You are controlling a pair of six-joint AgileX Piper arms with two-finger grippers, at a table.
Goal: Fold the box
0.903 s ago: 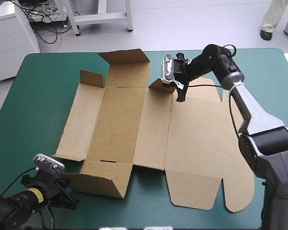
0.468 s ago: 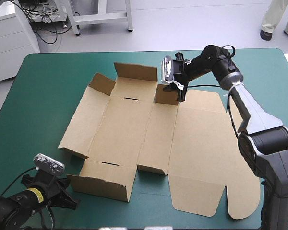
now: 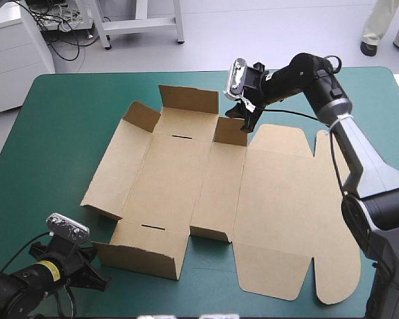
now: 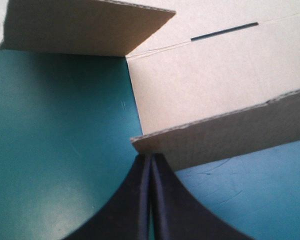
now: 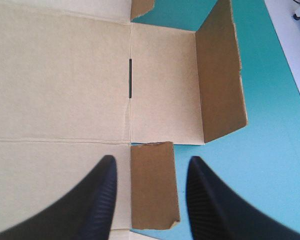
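The brown box (image 3: 186, 179) lies spread open on the teal-green cover (image 3: 60, 133), its end flaps partly raised. My right gripper (image 3: 247, 124) hovers at the far edge over a small upright flap (image 3: 229, 131). In the right wrist view the right gripper (image 5: 151, 162) stands open, and that flap (image 5: 152, 190) lies between the fingers without touching them. My left gripper (image 3: 98, 279) sits low at the front left corner, beside the raised front flap (image 3: 143, 256). In the left wrist view the left gripper (image 4: 151, 159) is shut, its tip at the corner of a raised flap (image 4: 240, 135).
The box's wide lid panel (image 3: 286, 199) lies flat to the right, and its rounded tab (image 3: 336, 289) reaches close to the table's front edge. Bare cover shows left of the box. A white cabinet (image 3: 13, 53) stands beyond the far left corner.
Earlier the box swung and slid toward the front right, then settled. Just before now my right gripper rose and drew back a little from the small far flap. The left arm stayed still.
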